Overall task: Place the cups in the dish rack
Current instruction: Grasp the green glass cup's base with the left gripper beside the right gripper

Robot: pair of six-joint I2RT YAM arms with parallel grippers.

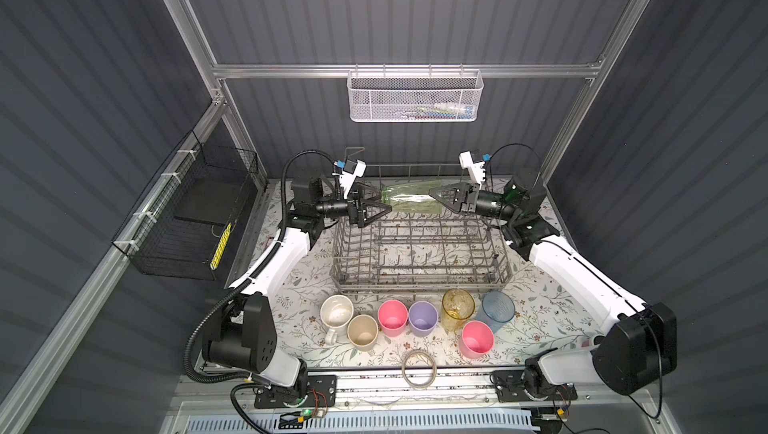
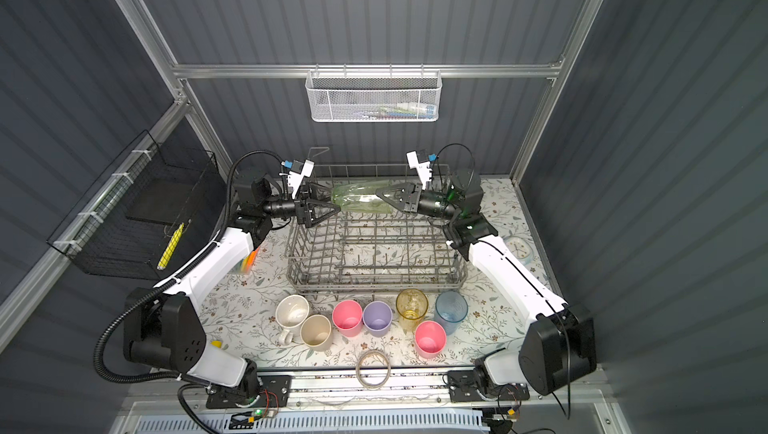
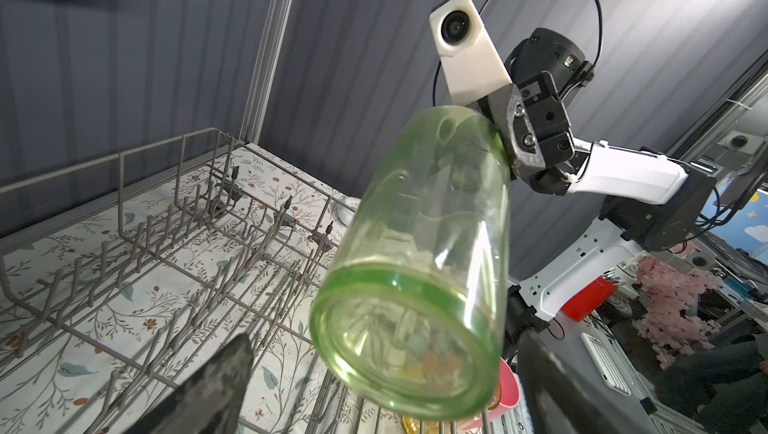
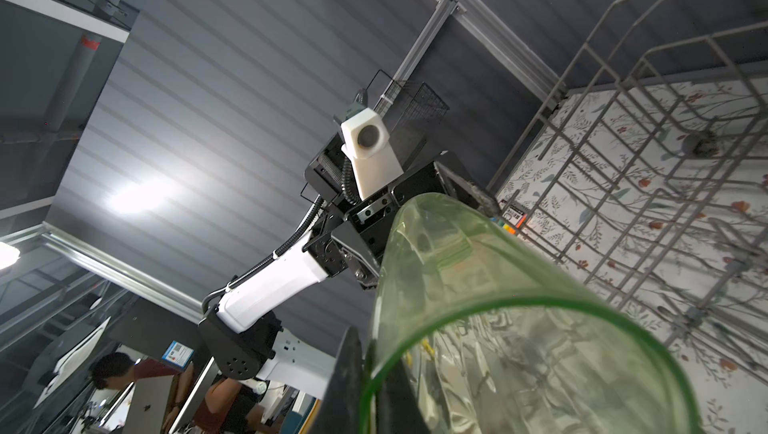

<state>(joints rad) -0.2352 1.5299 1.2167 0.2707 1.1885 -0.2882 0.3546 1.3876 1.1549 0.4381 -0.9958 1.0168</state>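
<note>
The right fingers (image 3: 517,128) are pinching just the thin rim of the green cup (image 1: 409,201), while the left fingers (image 3: 216,390) are standing wide apart at its thick base, gripping nothing. If the right ones are letting go before the left ones close, the cup is likely dropping sideways onto the rack (image 1: 419,286) below them. The cup is looking slick, see-through and smooth-walled, hanging level between both sets of fingers.

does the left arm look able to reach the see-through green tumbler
Probably yes: the open left gripper sits right at the base of the see-through green tumbler, held sideways by its rim in the right gripper above the grey wire dish rack; nothing lies between.
</note>
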